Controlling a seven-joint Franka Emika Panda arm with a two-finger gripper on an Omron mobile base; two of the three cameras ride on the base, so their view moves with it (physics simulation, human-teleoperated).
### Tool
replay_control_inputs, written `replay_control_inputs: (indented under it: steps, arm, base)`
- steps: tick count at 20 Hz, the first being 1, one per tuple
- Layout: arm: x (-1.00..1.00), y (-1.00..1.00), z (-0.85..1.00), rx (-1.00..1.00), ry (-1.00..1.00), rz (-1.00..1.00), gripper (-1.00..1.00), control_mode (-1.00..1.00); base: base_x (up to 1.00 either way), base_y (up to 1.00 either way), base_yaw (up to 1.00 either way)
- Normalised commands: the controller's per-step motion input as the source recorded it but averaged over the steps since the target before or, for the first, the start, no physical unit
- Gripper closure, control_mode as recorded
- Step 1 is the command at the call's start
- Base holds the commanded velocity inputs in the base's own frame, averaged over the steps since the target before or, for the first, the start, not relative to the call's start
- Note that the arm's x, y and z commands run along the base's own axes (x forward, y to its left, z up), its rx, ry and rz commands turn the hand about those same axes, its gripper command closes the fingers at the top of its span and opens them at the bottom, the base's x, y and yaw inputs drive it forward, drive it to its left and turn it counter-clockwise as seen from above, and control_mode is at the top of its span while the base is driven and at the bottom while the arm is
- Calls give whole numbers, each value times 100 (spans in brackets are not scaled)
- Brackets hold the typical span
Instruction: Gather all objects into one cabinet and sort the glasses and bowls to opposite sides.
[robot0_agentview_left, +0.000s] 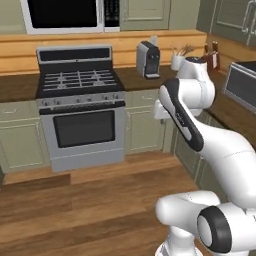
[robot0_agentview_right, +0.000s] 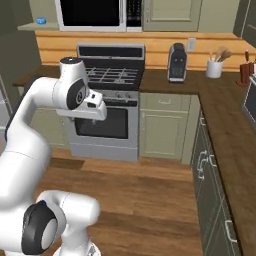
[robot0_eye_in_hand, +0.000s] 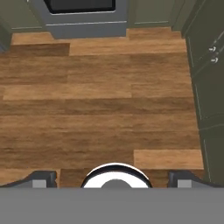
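Hand view: gripper (robot0_eye_in_hand: 112, 177) wide open, holding nothing.

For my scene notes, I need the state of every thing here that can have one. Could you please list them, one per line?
Oven door: shut.
Lower cupboard doors: shut.
Microwave: door shut, window dark.
Stove burners: no flame visible, nothing on them.
Utensil holder: upright, utensils standing in it.
Coffee machine: upright on the counter.
End effector: open, holding nothing, pointing at the wooden floor.

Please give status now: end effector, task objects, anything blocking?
End effector open, empty, over bare wood floor. One small blue object on high ledge left of microwave; bowl or not, cannot tell. Nothing blocking near end effector.
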Motion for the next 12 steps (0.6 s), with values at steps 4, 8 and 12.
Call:
replay_control_inputs:
  steps: [4, 8, 12]
  arm:
    - [0, 0, 0, 0, 0, 0, -100, 100]
    - [0, 0, 0, 0, 0, 0, -100, 100]
    - [0, 0, 0, 0, 0, 0, -100, 100]
  base:
    - [70, 57, -14]
    - [67, 41, -14]
    - [32, -9, -6]
